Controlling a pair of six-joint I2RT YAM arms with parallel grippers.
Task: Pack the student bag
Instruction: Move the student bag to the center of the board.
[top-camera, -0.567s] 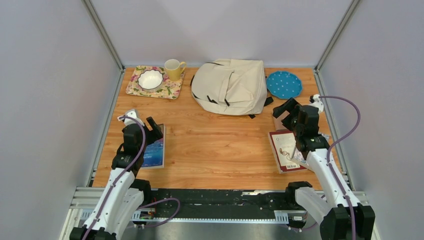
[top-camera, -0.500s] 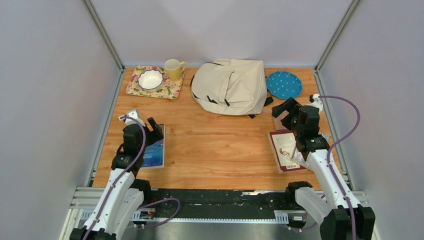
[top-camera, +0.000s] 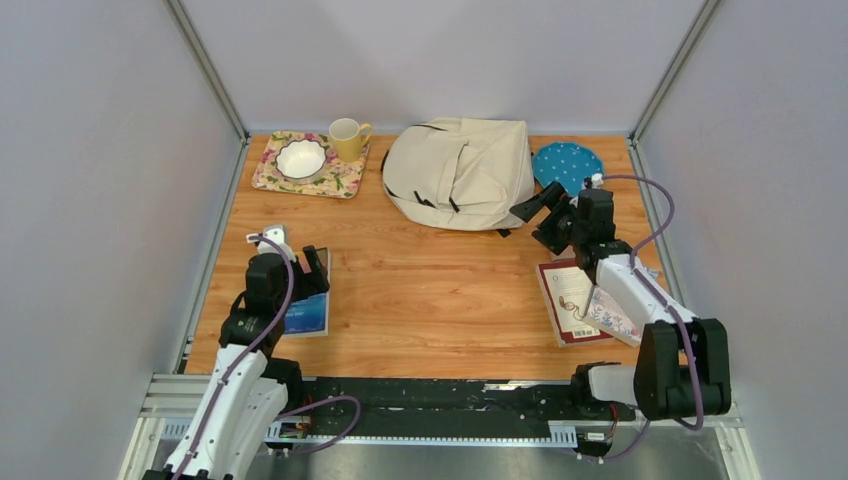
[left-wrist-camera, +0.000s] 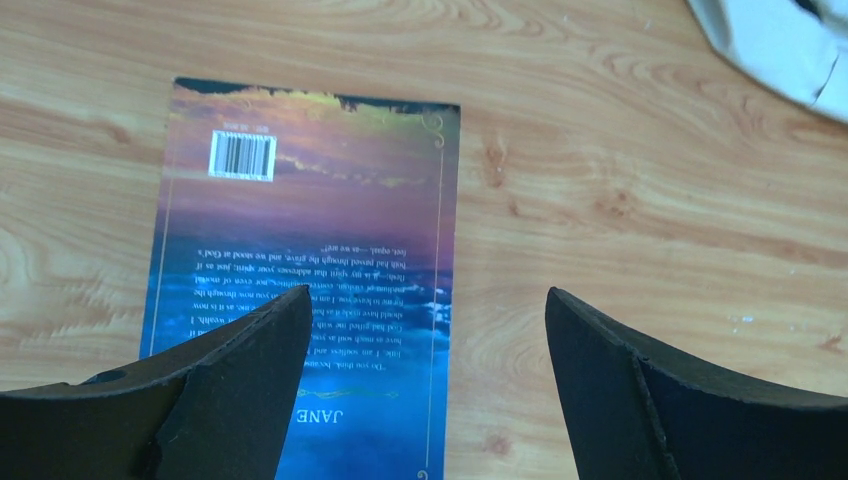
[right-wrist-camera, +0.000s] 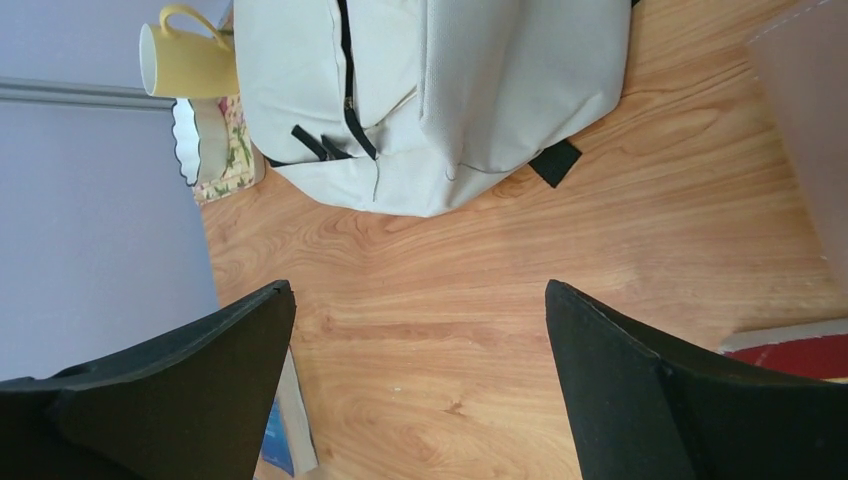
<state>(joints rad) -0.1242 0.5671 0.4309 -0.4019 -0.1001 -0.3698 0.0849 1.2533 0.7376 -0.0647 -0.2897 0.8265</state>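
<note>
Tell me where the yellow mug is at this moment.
In the top view, the mug stands near the far edge, left of centre. It is at the right corner of the floral tray, between the bowl and the bag.

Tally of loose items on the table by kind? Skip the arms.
Backpack: 1
Books: 2 (blue book, red-edged book)
Mug: 1
Bowl: 1
Plate: 1
Floral tray: 1
Pinkish flat item: 1
Total: 8. Patterned item beside the red-edged book unclear, not counted.

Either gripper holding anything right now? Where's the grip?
Nothing held. Left gripper open above the blue paperback book; right gripper open, empty, facing the cream fabric backpack.
</note>
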